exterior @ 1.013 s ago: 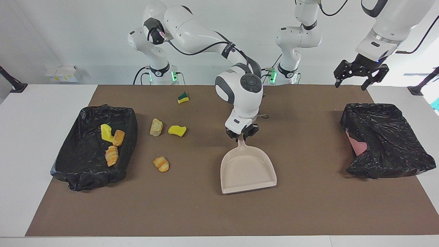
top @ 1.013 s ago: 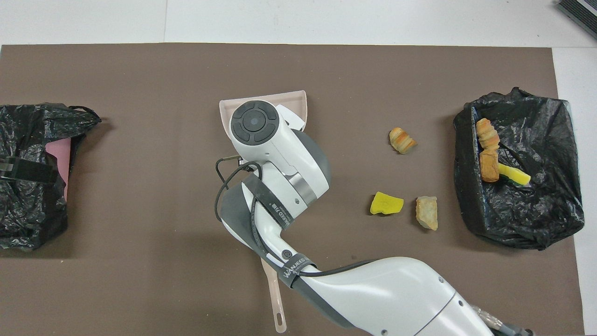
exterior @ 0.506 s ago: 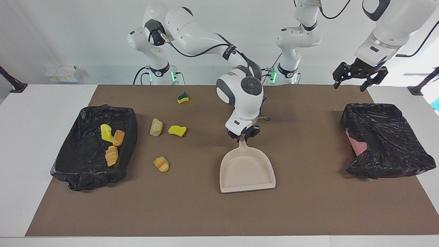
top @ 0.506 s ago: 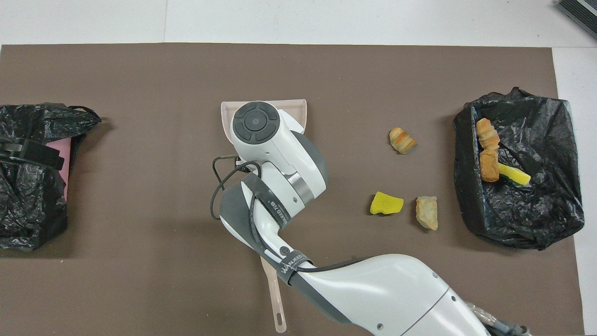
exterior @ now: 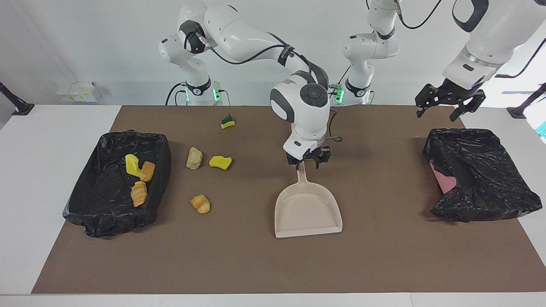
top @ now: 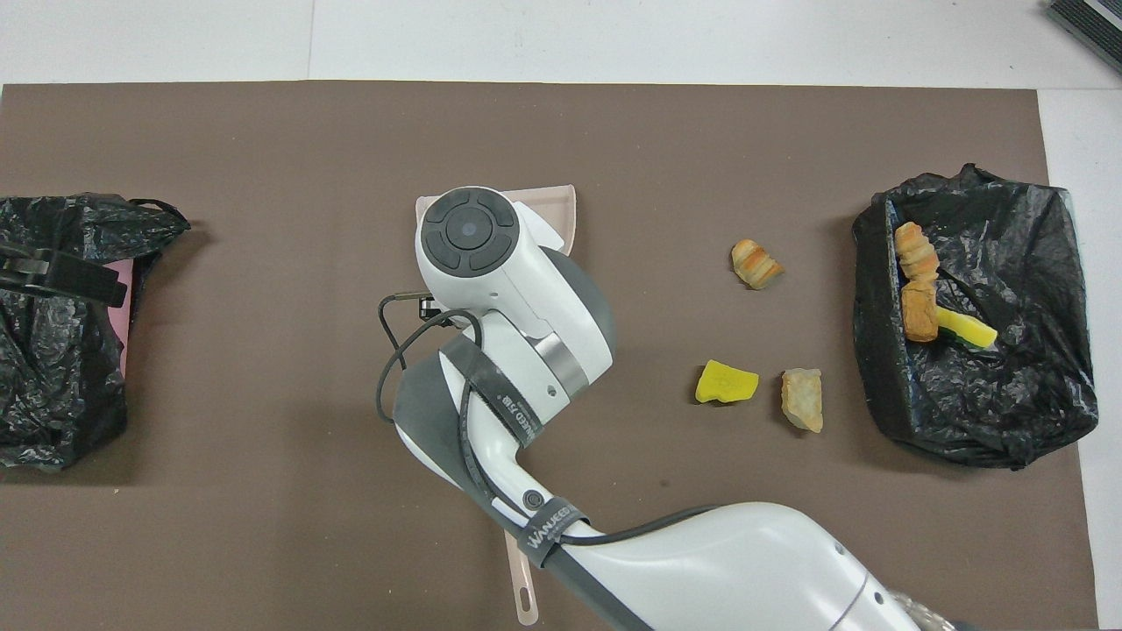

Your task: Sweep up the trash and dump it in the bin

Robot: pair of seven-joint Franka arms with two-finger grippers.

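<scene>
Pretty clearly a robotics lab, not anyone's home. Two white Franka arms (exterior: pixel 239 38) are bolted at the edge of a plain white worktop (exterior: pixel 51 170) with a brown mat (exterior: pixel 384 256) laid over it, cables looping along the arms, green status lights at the bases, bare white wall (exterior: pixel 85 42), and camera stands (exterior: pixel 15 102) clamped at the worktop's ends.

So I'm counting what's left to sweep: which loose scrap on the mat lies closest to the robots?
The yellow-and-green sponge; the tan lump, plain yellow sponge and croissant lie farther out.
</scene>
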